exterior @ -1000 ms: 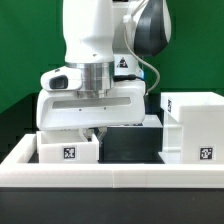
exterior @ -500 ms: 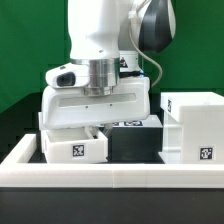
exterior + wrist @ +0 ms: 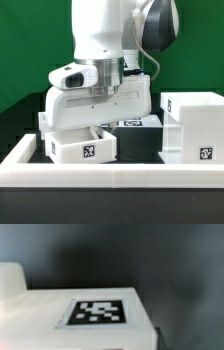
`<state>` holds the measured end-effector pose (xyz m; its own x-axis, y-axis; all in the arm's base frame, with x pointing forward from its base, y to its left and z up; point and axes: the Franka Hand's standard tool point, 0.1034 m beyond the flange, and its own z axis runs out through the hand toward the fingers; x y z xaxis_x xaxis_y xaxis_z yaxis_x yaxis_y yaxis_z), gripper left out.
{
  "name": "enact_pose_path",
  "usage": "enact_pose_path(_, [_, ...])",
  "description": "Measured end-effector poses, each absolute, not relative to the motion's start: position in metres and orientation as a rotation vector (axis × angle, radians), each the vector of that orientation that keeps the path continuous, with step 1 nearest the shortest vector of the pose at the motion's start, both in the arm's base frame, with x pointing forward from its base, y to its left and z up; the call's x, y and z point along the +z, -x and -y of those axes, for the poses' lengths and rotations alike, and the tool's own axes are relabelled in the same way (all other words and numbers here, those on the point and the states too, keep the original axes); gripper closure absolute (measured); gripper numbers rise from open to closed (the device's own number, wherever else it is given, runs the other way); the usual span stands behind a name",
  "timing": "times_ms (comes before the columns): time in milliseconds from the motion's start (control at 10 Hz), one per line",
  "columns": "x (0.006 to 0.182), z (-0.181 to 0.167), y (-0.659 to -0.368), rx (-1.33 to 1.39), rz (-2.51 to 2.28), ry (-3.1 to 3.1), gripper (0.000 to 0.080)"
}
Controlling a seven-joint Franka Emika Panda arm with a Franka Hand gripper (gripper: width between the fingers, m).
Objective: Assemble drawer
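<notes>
A small white open-topped box (image 3: 82,150) with a square tag on its front sits at the exterior view's left, slightly tilted. My gripper (image 3: 97,131) reaches down into its open top and its fingers look closed on the box's wall. The wrist view shows that box's tagged face (image 3: 98,312) from very close; my fingers do not show there. The large white cube casing (image 3: 196,125) stands at the exterior view's right, apart from the box. A second white part (image 3: 44,120), partly hidden by my hand, stands behind the small box.
A long low white border wall (image 3: 110,182) runs along the front. The marker board (image 3: 135,123) lies on the black tabletop between the box and the casing. A green backdrop stands behind.
My gripper and the small box have moved together toward the exterior view's right, nearer the casing. The box has tilted slightly.
</notes>
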<state>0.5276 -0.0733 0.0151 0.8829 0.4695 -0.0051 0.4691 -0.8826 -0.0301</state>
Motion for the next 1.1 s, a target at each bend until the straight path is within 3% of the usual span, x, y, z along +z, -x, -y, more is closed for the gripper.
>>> enact_pose_path(1100, [0.016, 0.058, -0.518, 0.069, 1.949, 2.476, 0.0758])
